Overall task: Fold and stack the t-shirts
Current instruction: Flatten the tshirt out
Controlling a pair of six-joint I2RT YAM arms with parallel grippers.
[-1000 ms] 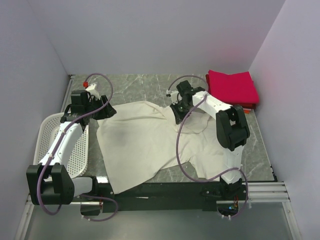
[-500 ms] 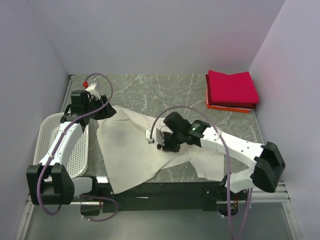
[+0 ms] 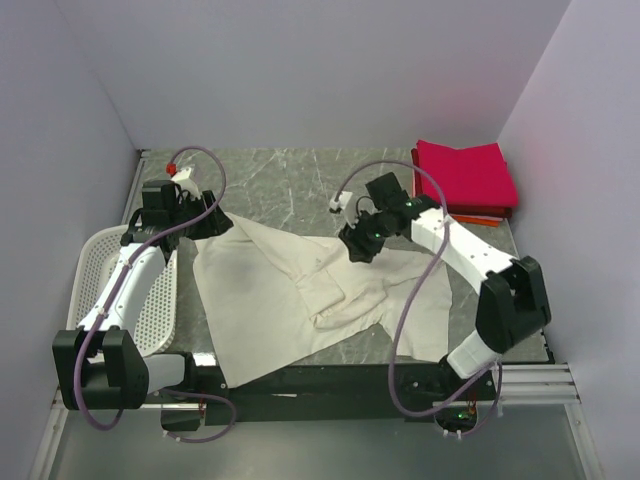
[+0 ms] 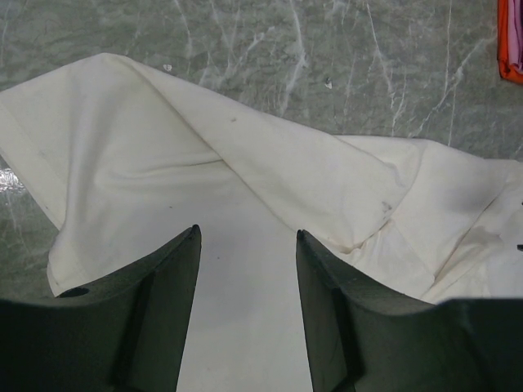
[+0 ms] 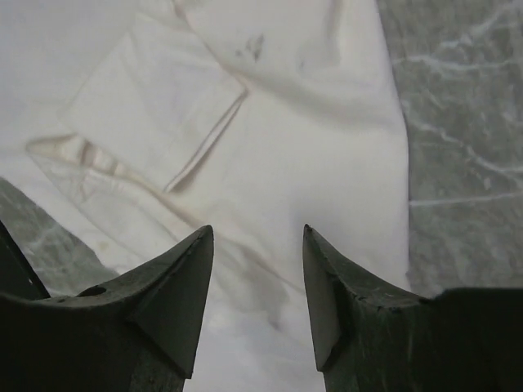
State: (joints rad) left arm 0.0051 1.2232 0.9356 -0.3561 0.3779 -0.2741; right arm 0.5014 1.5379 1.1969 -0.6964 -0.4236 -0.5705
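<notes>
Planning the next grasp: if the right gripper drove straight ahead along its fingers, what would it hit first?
Probably the cream-white t-shirt, spread right ahead of the open right gripper.

rumpled cream-white t-shirt (image 4: 270,204) on marble table (image 4: 327,57), left gripper (image 4: 245,310) fingers parted above the cloth.

Cream-white t-shirt (image 3: 262,300) rumpled at centre, 3 o'clock side folded inward; crimson-pink shirt (image 3: 466,174) folded atop orange-red one (image 3: 480,216) at 2 o'clock
</notes>
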